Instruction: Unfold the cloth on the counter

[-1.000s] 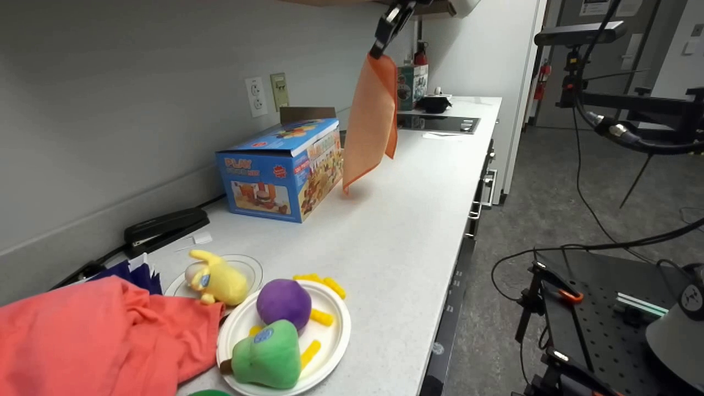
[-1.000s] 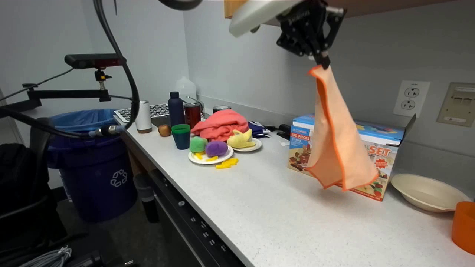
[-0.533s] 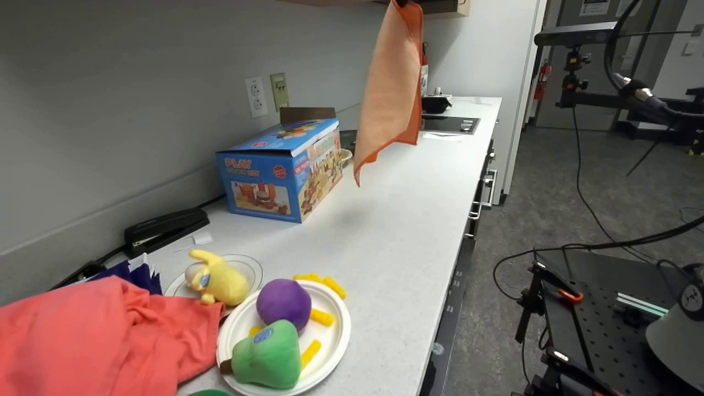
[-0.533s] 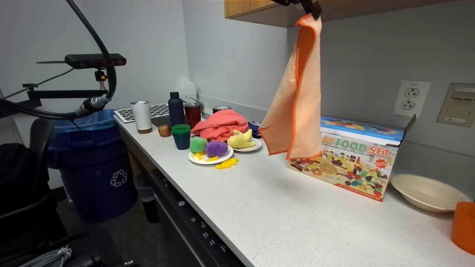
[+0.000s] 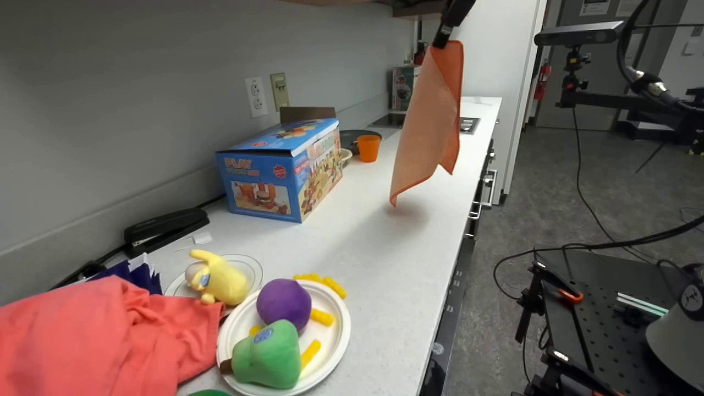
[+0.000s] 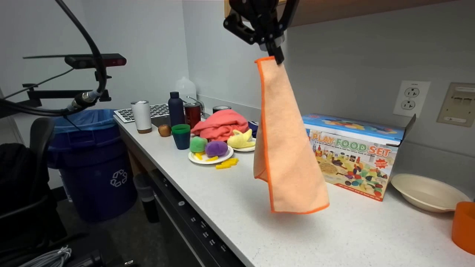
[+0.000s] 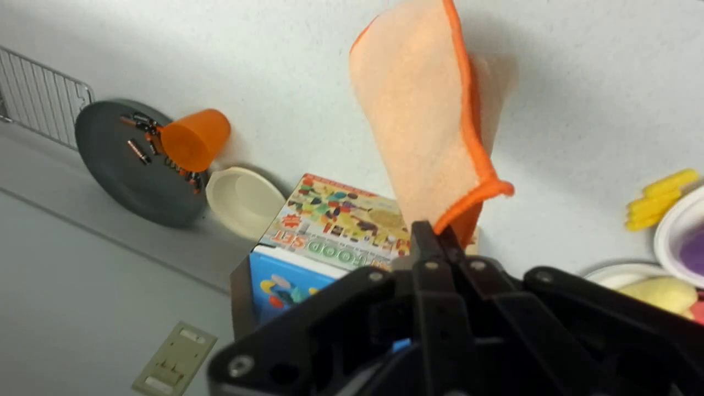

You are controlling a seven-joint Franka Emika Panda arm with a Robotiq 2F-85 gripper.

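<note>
The thin salmon-orange cloth (image 6: 291, 148) hangs from one pinched edge, its sides draping down with a fold along its length. My gripper (image 6: 279, 60) is shut on that upper edge, fingers pointing down. In an exterior view the cloth (image 5: 426, 121) hangs with its lowest corner just above the counter (image 5: 363, 247), a soft shadow beneath. From the wrist, the cloth (image 7: 407, 99) runs away from my fingertips, its orange hem curling out beside the gripper (image 7: 438, 228). Part of the cloth's inner side is hidden by the fold.
The blue toy box (image 6: 352, 159) stands by the wall, with a cream bowl (image 6: 428, 193) and orange cup (image 6: 464, 226) beyond. Plush food lies on a plate (image 5: 341, 341) near bunched coral fabric (image 5: 99, 335). A cabinet (image 6: 352, 11) hangs overhead.
My gripper and the held cloth first rose, then came down again. Over the second they have shifted away from the toy box toward the counter's front edge.
</note>
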